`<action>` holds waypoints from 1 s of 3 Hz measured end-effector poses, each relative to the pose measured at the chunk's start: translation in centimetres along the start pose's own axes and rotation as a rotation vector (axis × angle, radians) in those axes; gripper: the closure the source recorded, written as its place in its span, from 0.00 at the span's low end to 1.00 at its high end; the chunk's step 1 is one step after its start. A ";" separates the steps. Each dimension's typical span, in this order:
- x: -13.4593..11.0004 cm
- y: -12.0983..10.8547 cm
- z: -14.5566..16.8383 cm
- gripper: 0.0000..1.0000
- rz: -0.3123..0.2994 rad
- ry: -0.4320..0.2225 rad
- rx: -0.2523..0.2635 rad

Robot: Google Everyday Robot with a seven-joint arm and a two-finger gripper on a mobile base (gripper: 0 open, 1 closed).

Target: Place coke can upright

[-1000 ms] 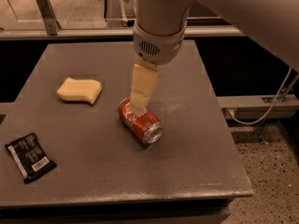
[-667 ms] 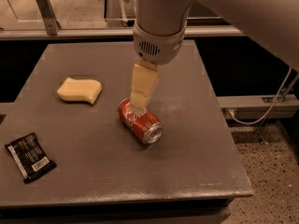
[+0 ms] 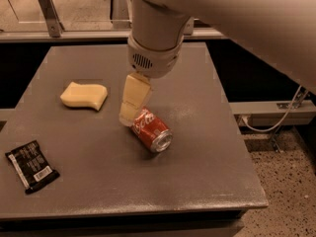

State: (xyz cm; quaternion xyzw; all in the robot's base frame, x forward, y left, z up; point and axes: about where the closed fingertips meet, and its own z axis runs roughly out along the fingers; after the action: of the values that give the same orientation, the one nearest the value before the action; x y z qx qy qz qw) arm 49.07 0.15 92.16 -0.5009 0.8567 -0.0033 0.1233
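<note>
The coke can (image 3: 152, 130) lies on its side near the middle of the grey table (image 3: 197, 172). It is red with white script, and its silver end faces the front right. My gripper (image 3: 129, 118) hangs from the large white arm above. Its cream finger (image 3: 133, 100) hangs well above the table, just above and beside the can's far left end.
A yellow sponge (image 3: 84, 95) lies on the left part of the table. A black snack packet (image 3: 32, 166) lies near the front left corner. The table's right edge drops to a speckled floor (image 3: 286, 201), where a white cable (image 3: 276, 122) runs.
My gripper has moved left and lower, from above the can's far end to its left side. The can, sponge and packet have not moved.
</note>
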 end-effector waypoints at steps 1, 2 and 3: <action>-1.1 2.1 2.2 0.00 0.074 -0.007 -0.019; -1.1 2.1 2.2 0.00 0.074 -0.007 -0.019; -0.8 1.8 2.5 0.00 0.108 -0.003 -0.022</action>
State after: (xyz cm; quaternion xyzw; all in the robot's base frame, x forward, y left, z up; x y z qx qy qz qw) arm 48.43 2.08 89.64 -0.4554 0.8822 0.0135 0.1191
